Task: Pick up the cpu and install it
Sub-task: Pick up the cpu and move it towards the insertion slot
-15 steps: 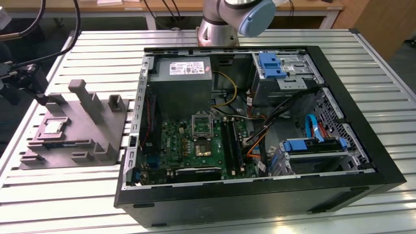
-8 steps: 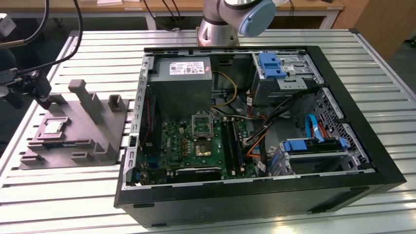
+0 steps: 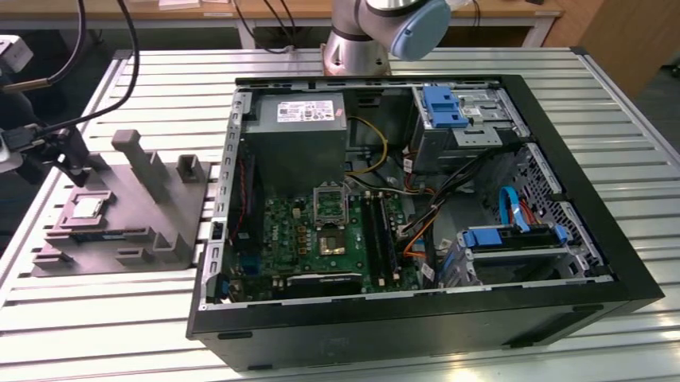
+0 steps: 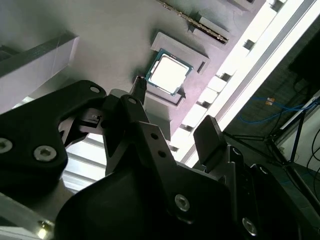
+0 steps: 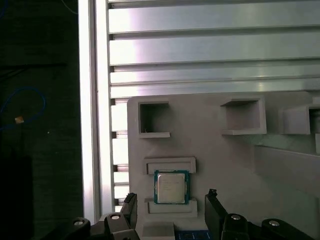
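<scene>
I'm hovering my claw point(image 5: 171, 200), spread wide, over the chip point(image 5: 171, 187) near the tray's point(image 5: 225, 160) edge — centring it squarely seems wise.

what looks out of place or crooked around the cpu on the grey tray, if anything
Nothing stands out. The cpu sits flat and square in its recess on the grey tray; the gripper is over it, jaws open.

Robotics lab or test workshop, slatted aluminium bench point(image 3: 95, 318) across the frame, robot arm point(image 3: 361, 40) mounted at top centre, opened computer case point(image 3: 425, 326) mid-frame, grey fixture tray point(image 3: 159, 239) at left, black cables point(image 3: 132, 36) upper left
</scene>
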You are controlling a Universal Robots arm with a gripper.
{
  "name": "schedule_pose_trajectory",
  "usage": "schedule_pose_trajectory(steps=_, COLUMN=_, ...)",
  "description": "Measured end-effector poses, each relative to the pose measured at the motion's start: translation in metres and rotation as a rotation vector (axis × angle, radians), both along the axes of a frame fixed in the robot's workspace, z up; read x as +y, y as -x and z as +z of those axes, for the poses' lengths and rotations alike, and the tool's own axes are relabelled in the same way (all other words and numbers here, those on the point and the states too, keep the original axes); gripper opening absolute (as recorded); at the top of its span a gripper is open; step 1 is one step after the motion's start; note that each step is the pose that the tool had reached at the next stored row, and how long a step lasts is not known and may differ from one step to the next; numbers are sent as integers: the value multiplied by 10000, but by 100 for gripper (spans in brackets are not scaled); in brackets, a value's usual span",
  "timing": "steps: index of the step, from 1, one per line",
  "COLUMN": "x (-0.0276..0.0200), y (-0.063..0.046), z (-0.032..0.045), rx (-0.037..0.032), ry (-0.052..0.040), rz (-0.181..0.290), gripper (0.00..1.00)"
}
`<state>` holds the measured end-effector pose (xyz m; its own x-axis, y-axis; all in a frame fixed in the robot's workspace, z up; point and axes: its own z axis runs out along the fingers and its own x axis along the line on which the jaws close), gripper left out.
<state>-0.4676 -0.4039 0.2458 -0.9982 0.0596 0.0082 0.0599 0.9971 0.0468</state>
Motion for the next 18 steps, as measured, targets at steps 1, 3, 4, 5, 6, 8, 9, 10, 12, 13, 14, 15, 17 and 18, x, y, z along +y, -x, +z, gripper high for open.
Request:
schedule_pose_trajectory(steps=1, x=-2, y=0, z=-14, rx=1, ry=1, rz=0, gripper=65)
schedule_pose_trajectory(steps=3, x=-5, y=0, z=-35, rx=1, ry=0, rz=0, gripper=65)
schedule_pose_trajectory(steps=4, x=-5, y=0, z=-39, rx=4, ry=1, rz=-1, gripper=65)
schedule_pose_trajectory(steps=5, x=-5, y=0, z=-39, rx=5, ry=1, rz=-1, gripper=65)
schedule_pose_trajectory(steps=6, x=-6, y=0, z=-42, rx=3, ry=0, rz=0, gripper=65)
schedule_pose_trajectory(steps=8, x=-5, y=0, z=-47, rx=2, ry=0, rz=0, gripper=65)
schedule_pose_trajectory(steps=9, x=-6, y=0, z=-49, rx=2, ry=0, rz=0, gripper=65)
schedule_pose_trajectory(steps=10, x=-6, y=0, z=-51, rx=2, ry=0, rz=0, gripper=65)
schedule_pose_trajectory(steps=12, x=-6, y=0, z=-56, rx=2, ry=0, rz=-1, gripper=65)
schedule_pose_trajectory(steps=13, x=-6, y=0, z=-57, rx=3, ry=1, rz=0, gripper=65)
schedule_pose_trajectory(steps=14, x=-6, y=0, z=-57, rx=3, ry=0, rz=0, gripper=65)
schedule_pose_trajectory(steps=15, x=-6, y=0, z=-58, rx=3, ry=1, rz=0, gripper=65)
schedule_pose_trajectory(steps=17, x=-6, y=0, z=-58, rx=3, ry=0, rz=0, gripper=65)
schedule_pose_trajectory(steps=18, x=-6, y=0, z=-59, rx=2, ry=0, rz=0, gripper=65)
